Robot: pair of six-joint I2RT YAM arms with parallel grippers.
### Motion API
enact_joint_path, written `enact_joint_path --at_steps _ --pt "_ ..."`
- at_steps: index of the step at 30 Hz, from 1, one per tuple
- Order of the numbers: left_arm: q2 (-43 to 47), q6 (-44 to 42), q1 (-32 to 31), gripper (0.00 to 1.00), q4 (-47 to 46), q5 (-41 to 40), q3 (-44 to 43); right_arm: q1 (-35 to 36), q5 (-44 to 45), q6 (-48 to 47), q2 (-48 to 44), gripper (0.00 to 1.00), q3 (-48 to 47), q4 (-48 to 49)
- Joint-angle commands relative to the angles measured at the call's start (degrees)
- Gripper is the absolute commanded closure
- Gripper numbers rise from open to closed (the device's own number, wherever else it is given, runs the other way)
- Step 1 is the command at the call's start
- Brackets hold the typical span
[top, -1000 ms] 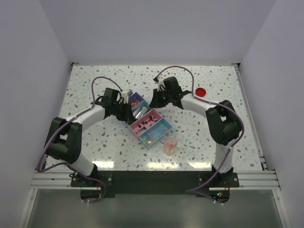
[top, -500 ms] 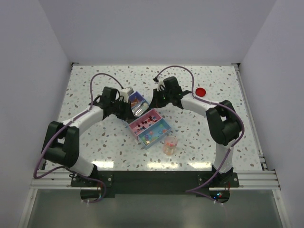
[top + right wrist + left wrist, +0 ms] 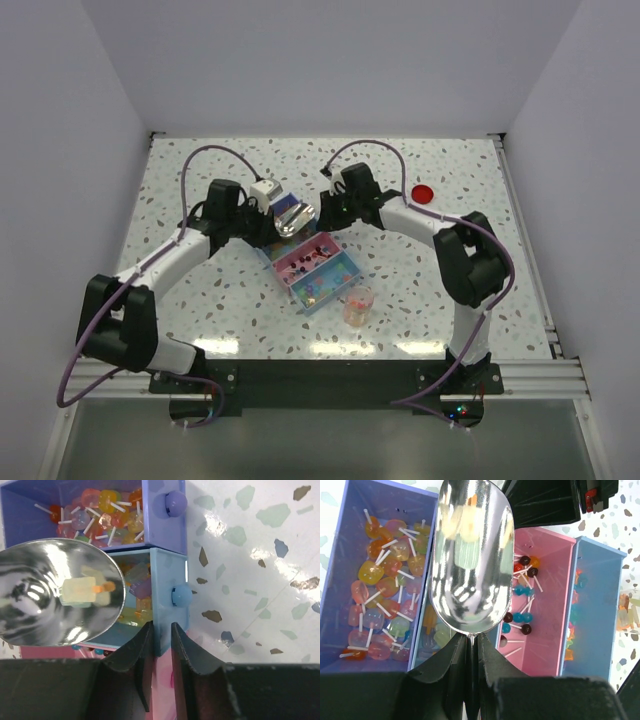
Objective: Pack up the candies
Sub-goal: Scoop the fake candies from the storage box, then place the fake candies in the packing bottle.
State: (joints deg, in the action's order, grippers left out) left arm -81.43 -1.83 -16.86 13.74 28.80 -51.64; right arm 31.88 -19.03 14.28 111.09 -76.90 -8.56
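Four small drawers lie side by side near the middle of the speckled table (image 3: 230,300), and the candies (image 3: 375,575) sit in them as mixed heaps. Orange, yellow and pink sweets on white sticks fill the purple drawer (image 3: 350,525), and dark, red and blue ones lie in the pink drawer (image 3: 555,555). The blue drawer (image 3: 592,595) is seen at so steep an angle in the left wrist view that only a few bright specks show along its wall. The light-blue drawer (image 3: 167,570) is mostly covered by the bowl of a metal scoop (image 3: 472,555) in both wrist views, so only a few pale sweets show at its edges. The left gripper (image 3: 470,640) is clamped on the scoop's thin handle, holding the bowl above the drawers. A pale yellow block with an orange spot shows on the shiny metal in the right wrist view; whether it is a sweet or a reflection cannot be told. The right gripper (image 3: 161,630) has its fingers slightly apart on either side of the light-blue drawer's front wall, just below its round knob; whether they press on it cannot be told. The pink drawer is cut off at the bottom of that view. From above, a clear cup (image 3: 357,303) stands near the drawers on the side towards the arm bases, its contents only an orange-pink blur. A red lid (image 3: 423,193) lies well apart, beside the right arm.
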Motion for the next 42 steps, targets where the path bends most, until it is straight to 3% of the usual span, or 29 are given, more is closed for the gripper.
enact_joint_path --at_steps 1,8,15,24,34,35,42 --pt "2.06 -4.06 0.25 1.00 -1.26 0.56 -1.01 0.11 3.38 -1.89 -1.92 0.77 0.70 -10.16" --pt "4.43 -9.32 0.25 1.00 5.50 0.82 -3.73 -1.37 6.45 -2.07 -8.16 0.42 1.49 -12.27" --pt "7.33 -15.30 -0.19 1.00 13.23 5.47 -7.77 -5.51 11.02 -0.14 -17.21 0.26 5.36 -14.03" --pt "9.45 -26.21 -12.57 1.00 30.45 2.05 -16.64 -9.64 17.71 3.82 -25.74 0.23 11.33 -16.75" --pt "10.59 -26.04 -24.44 1.00 38.20 -2.86 -23.42 -10.61 18.85 5.23 -31.89 0.21 16.96 -17.63" --pt "9.02 -24.99 -29.67 1.00 40.12 -7.57 -24.73 -10.87 18.85 5.40 -33.20 0.21 17.48 -18.16" --pt "4.44 -23.14 -35.16 1.00 46.02 -14.81 -28.16 -11.05 18.85 5.32 -35.85 0.20 19.16 -18.34"
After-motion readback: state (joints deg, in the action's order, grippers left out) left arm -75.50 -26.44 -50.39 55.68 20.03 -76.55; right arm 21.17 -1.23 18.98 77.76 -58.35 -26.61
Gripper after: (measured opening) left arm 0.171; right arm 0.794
